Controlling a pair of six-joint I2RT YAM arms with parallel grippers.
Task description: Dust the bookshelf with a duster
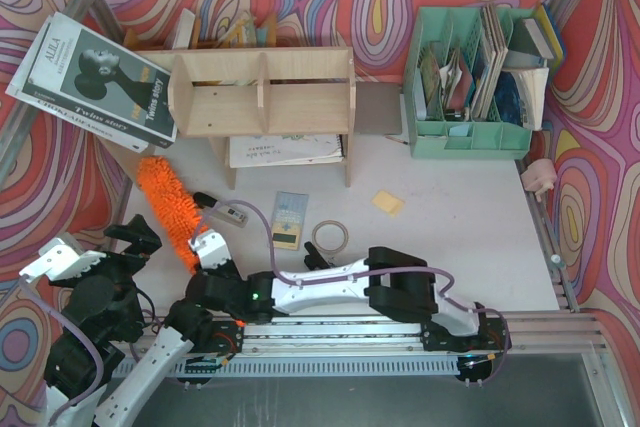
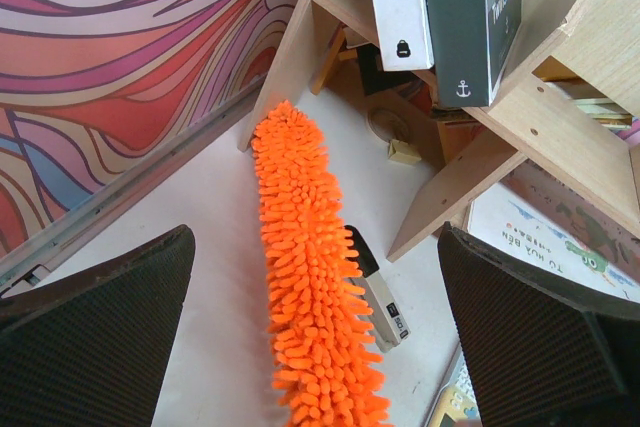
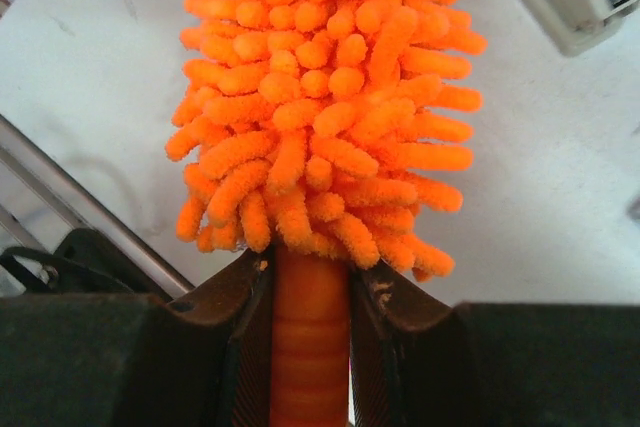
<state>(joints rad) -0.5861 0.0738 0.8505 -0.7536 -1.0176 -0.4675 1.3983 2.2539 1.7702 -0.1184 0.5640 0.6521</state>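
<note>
Duster (image 1: 170,207) points at the bookshelf (image 1: 265,97) (fluffy end nearest its left leg), handle pinched in right gripper (image 3: 310,292); left gripper (image 2: 315,257) gapes wide, empty.

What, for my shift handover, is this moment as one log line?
right gripper: shut on duster handle | left gripper: open, empty | duster tip: near bookshelf leg

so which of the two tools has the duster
The right tool, shut on the duster by its orange handle just below the fluffy head; the left tool stands wide open, holding nothing.
</note>
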